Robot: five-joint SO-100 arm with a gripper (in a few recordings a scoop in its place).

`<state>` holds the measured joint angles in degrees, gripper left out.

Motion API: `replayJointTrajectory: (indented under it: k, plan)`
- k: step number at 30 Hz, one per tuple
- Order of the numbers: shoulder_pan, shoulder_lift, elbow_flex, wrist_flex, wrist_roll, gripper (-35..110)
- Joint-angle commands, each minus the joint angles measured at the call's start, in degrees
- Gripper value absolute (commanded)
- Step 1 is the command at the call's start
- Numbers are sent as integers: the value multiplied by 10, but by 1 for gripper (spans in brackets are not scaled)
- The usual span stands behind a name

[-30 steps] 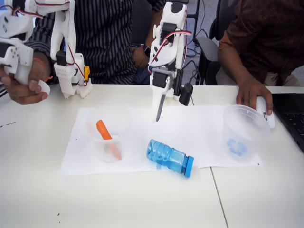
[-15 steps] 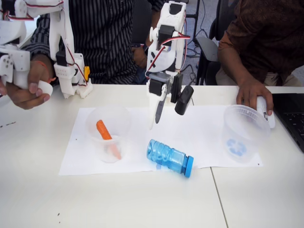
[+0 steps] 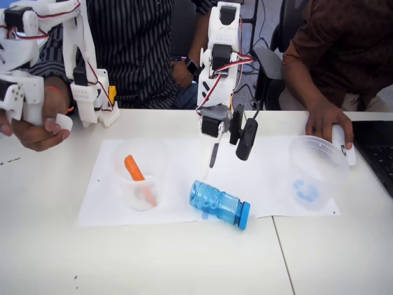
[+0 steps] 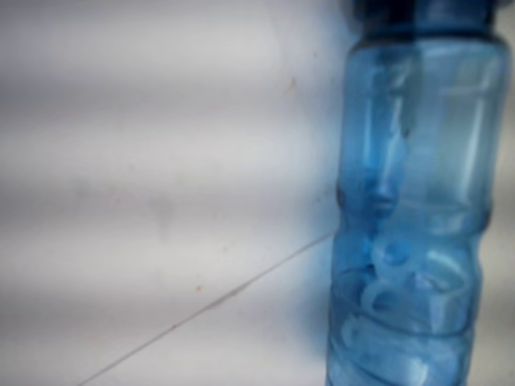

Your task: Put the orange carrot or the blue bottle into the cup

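**Arm poised over the fallen bottle**

The blue bottle [image 3: 219,204] lay on its side on the white paper [image 3: 270,172], cap toward the table's near edge. It looked light, stiff and smooth, likely to roll, so the ribbed middle seemed the best place to pinch. The gripper [image 3: 229,142] hung just above and behind it, pointing down, jaws parted and empty. The marked cup [image 3: 316,172] sat well to the right; the carrot [image 3: 135,172] stood in another cup [image 3: 140,175].

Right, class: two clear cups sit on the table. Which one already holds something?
The clear cup on the left of the fixed view: the orange carrot leans inside it. The cup on the right, with a blue mark on its base, holds nothing.
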<state>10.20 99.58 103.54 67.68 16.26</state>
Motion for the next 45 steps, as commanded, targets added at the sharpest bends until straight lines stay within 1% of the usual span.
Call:
replayJointTrajectory:
  k: [1, 5, 9, 14, 18, 26, 33, 45]
  plan:
    - [6, 18, -57, -5, 10, 40]
    - [11, 17, -57, -5, 7, 43]
    - [32, 16, -57, -8, 1, 42]
    - [53, -13, -57, -43, 0, 40]
    - [50, -47, -57, -48, 0, 41]
    - [49, -59, -60, -57, -1, 41]
    - [50, -91, -115, -48, -1, 41]
    - [49, -147, -127, -54, -1, 41]
